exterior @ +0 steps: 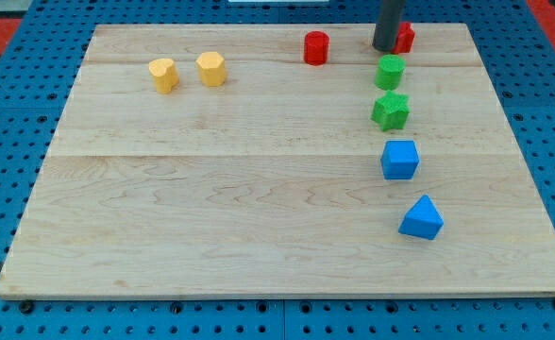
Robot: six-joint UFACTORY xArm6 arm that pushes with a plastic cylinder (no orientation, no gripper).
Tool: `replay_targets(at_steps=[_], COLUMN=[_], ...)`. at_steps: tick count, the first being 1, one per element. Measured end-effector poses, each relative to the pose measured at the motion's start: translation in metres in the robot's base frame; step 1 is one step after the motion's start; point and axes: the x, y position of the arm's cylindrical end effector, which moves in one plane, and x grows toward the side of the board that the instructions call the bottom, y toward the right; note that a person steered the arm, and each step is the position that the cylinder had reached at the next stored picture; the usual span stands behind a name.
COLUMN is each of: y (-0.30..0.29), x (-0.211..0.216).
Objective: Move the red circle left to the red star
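One camera view is given: the small red cylindrical block, the red circle (316, 47), stands upright at the far edge of the pale wooden board (211, 217), well left of the red star (405, 38), which is half hidden behind the dark rod. My tip (386, 48) rests just left of that star; no gripper exists, so nothing is grasped. The circle is judged light, rigid and easily slid; contact should be made squarely on its side.

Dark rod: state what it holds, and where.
Nothing is held. My tip only stands against the red block at the view's top, partly hiding it.
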Motion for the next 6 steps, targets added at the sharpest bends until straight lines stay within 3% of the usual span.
replay_targets(at_steps=[1, 2, 3, 4, 5, 6], y=[-0.026, -0.114, -0.151, -0.14, -0.131, -0.087], x=[0.027, 0.049, 0.054, 0.015, 0.003, 0.003])
